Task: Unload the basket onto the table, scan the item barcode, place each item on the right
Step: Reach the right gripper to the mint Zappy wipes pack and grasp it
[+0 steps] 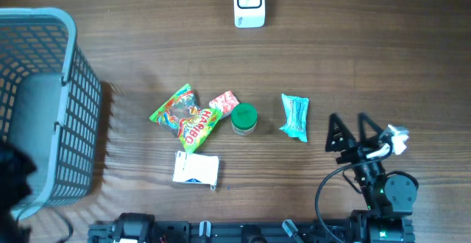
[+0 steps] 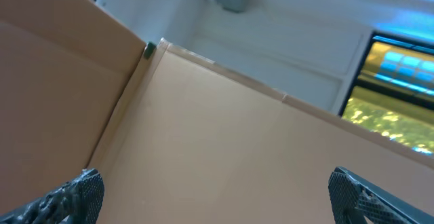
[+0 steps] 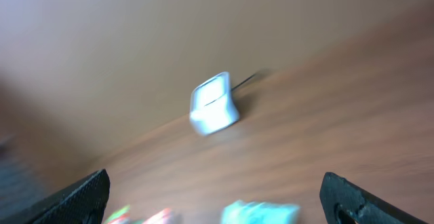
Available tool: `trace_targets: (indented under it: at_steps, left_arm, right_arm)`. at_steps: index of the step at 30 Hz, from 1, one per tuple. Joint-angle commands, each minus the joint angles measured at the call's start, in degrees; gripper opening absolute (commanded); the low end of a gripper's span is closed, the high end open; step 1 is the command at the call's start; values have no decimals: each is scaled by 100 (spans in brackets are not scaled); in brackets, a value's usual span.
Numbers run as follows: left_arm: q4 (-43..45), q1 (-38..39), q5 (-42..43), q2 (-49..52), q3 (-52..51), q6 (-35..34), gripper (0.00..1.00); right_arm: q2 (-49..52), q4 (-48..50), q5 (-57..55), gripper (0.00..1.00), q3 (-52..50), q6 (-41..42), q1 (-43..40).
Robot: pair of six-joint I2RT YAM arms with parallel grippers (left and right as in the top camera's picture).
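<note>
The right end effector [image 1: 350, 131] is released, fingers spread, to the right of the green-lidded jar [image 1: 244, 118], just past the blue packet [image 1: 295, 116] on the tabletop [image 1: 368, 51]. The scanner [image 1: 249, 2] stands well beyond the jar. The left end effector [image 2: 217, 200] is released too, facing a brown board [image 2: 203, 115].

A blue-grey mesh basket [image 1: 82, 110] stands at the left edge of the wooden table [image 1: 383, 51], its opening upward.
</note>
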State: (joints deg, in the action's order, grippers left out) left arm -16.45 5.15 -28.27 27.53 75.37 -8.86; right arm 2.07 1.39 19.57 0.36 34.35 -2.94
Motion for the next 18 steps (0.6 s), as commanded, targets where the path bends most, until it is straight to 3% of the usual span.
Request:
trace_targets:
  at_steps: [1,4,6,11,13,18]
  left_arm:
    - [-251,-50,929,-717,-37,116,100]
    - [-573,-50,1650,-1434,-37,116,100]
    - [-638,-50,1714,-1823,-37,116,100]
    - [-769,22,1803,-2632,-37,116,100]
    - [-863,79,1912,-2726,31,116,100]
    - [-957,79,1749,-2726,33,116,100]
  right_arm:
    - [236,37,2291,100,-4,1517,-9]
    - [398,-85,2776,99,26,1687,-9]
    - [586,-638,2535,99,306,1631,-7]
    - [1735,-3381,1375,100,2509,11,-2]
    - [2573,-4684,656,99,3893,-605,-2]
    - [4030,-5788,262,99,5947,-1152,-2]
